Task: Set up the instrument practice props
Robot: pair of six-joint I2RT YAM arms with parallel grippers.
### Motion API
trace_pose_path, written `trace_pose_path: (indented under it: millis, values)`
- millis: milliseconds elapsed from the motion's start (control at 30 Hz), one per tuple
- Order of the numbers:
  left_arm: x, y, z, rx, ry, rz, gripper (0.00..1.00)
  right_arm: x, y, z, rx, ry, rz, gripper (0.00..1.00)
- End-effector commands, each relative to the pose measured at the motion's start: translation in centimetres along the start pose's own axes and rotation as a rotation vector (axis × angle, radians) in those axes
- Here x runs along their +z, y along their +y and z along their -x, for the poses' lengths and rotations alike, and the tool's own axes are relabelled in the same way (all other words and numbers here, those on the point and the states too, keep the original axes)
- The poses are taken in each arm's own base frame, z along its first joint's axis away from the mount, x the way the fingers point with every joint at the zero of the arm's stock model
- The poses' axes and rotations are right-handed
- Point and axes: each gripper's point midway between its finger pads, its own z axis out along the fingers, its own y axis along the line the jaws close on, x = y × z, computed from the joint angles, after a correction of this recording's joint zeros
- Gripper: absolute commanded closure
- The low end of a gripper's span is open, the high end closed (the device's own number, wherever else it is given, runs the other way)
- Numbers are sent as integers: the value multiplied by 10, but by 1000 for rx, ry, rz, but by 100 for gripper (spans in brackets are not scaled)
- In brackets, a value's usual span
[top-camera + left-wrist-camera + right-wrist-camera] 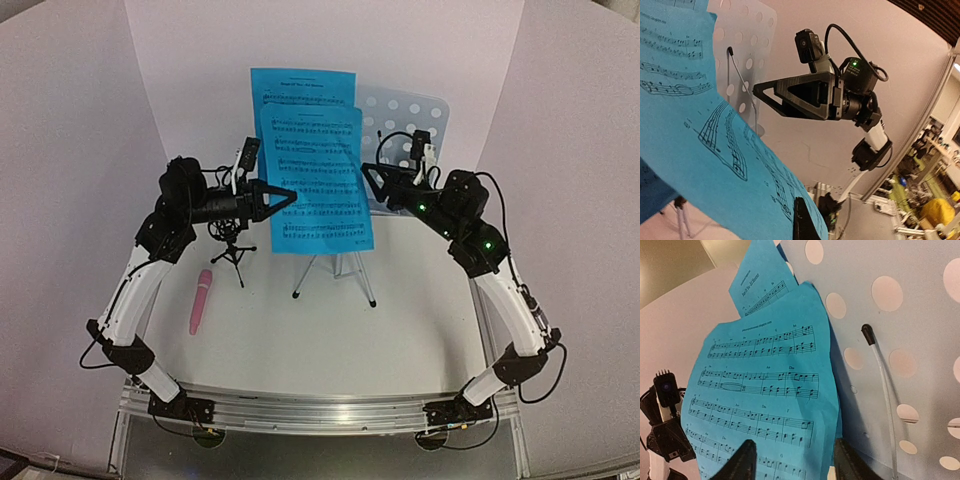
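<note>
Over the white table (330,335), we are seeing the left gripper (290,200) pinching the front blue page (320,180) at its left edge on the music stand (403,122), while the right gripper (794,444) is hanging open at its right edge.

The front page (318,180) hides the left half of the music stand (405,118) and most of the rear page (300,88); left of the stand, the left arm (215,205) covers the top of the mic holder (236,258).
</note>
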Motion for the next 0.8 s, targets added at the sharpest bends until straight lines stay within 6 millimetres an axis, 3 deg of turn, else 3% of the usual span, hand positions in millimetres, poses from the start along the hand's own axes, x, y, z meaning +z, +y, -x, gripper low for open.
trace_pose_path:
  millis: [0, 167, 333, 767]
  values:
    - [-1, 14, 3, 268, 24, 92, 100, -35, 10, 33, -41, -92, -9, 38]
    - [-2, 23, -10, 363, 76, 126, 100, -46, -9, 33, -98, -116, -116, 37]
    - [-5, 24, -13, 411, 97, 138, 100, -44, -40, 29, -222, -129, -278, 40]
    - [-5, 24, -10, 442, 94, 144, 100, -8, -45, 12, -315, -67, -269, 45]
